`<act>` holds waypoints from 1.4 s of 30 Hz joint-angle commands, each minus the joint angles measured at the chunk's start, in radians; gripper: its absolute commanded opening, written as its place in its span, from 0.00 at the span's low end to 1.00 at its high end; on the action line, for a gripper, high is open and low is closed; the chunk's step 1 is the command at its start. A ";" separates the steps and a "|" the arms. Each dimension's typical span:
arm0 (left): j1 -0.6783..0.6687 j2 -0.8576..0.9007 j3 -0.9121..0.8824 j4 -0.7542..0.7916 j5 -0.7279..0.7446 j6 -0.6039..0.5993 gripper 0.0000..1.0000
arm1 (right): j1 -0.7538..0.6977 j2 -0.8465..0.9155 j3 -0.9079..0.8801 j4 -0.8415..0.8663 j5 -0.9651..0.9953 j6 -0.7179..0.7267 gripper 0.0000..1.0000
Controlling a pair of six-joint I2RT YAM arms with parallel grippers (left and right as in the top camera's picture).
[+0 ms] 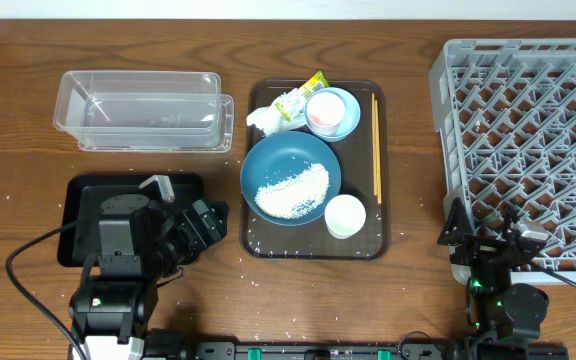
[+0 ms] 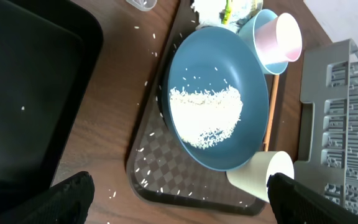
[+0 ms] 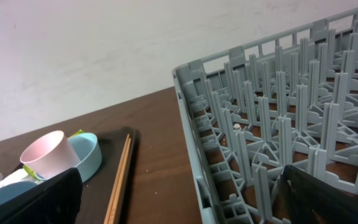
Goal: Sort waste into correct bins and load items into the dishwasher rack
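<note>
Dark wood desk (image 1: pixel 28 60). The blue dish (image 1: pixel 283 158) sits mid brown tray (image 1: pixel 313 248), loose rice (image 1: pixel 293 192) heaped inside — rigid, slick, likely spill-prone; best taken by its rim, kept level. Both released: left hand (image 1: pixel 201 222) beside the tray — right hand (image 1: pixel 488 233) by the rack (image 1: pixel 528 120).

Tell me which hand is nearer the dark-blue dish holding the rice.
Left. The left hand sits just left of the brown tray, close beside the dish. The right hand is at the rack, beyond the tray's other side.
</note>
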 commanded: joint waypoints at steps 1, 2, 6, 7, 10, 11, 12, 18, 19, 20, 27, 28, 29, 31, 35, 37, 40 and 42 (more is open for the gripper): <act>0.002 -0.001 0.019 0.003 -0.096 0.014 0.92 | -0.005 -0.005 -0.002 -0.004 0.000 -0.019 0.99; 0.002 -0.001 0.019 0.003 -0.157 0.023 0.92 | -0.005 -0.005 -0.002 -0.004 0.000 -0.019 0.99; 0.002 -0.001 0.019 0.001 -0.418 0.023 0.92 | -0.005 -0.005 -0.002 -0.004 0.000 -0.019 0.99; 0.002 -0.001 0.019 0.001 -0.467 0.022 0.92 | -0.005 -0.005 -0.002 -0.004 0.000 -0.019 0.99; 0.002 -0.001 0.019 0.002 -0.565 0.023 0.93 | -0.005 -0.005 -0.002 -0.004 0.000 -0.019 0.99; 0.002 -0.001 0.019 0.002 -0.599 0.023 0.92 | -0.005 -0.005 -0.002 -0.004 0.000 -0.019 0.99; 0.002 -0.001 0.019 0.001 -0.619 0.023 0.92 | -0.005 -0.005 -0.002 -0.004 0.000 -0.019 0.99; 0.003 -0.001 0.019 0.001 -0.687 0.022 0.92 | -0.005 -0.005 -0.002 -0.004 0.000 -0.019 0.99; 0.003 -0.001 0.019 0.001 -0.715 0.022 0.92 | -0.005 -0.005 -0.002 -0.004 0.000 -0.019 0.99; 0.005 -0.001 0.019 0.001 -0.740 0.022 0.92 | -0.005 -0.005 -0.002 -0.004 0.000 -0.019 0.99; 0.068 -0.001 0.019 -0.027 -0.806 -0.077 0.92 | -0.005 -0.005 -0.002 -0.004 0.000 -0.019 0.99; 0.081 -0.001 0.019 -0.033 -0.805 -0.086 0.92 | -0.005 -0.005 -0.002 -0.004 0.000 -0.019 0.99; 0.093 -0.001 0.019 -0.033 -0.805 -0.088 0.92 | -0.005 -0.005 -0.002 -0.004 0.000 -0.019 0.99; 0.112 -0.001 0.019 -0.034 -0.804 -0.087 0.92 | -0.005 -0.005 -0.002 -0.004 0.000 -0.019 0.99; 0.120 -0.001 0.019 -0.033 -0.784 -0.088 0.92 | -0.005 -0.005 -0.002 0.003 -0.007 0.004 0.99; 0.120 -0.001 0.019 -0.033 -0.758 -0.091 0.92 | -0.005 -0.005 -0.002 0.023 -0.066 0.151 0.99; 0.120 0.000 0.019 -0.033 -0.708 -0.090 0.92 | -0.005 -0.005 -0.002 0.019 -0.246 0.427 0.99; 0.120 0.001 0.019 -0.033 -0.708 -0.090 0.92 | -0.005 -0.005 -0.002 0.026 -0.421 0.602 0.99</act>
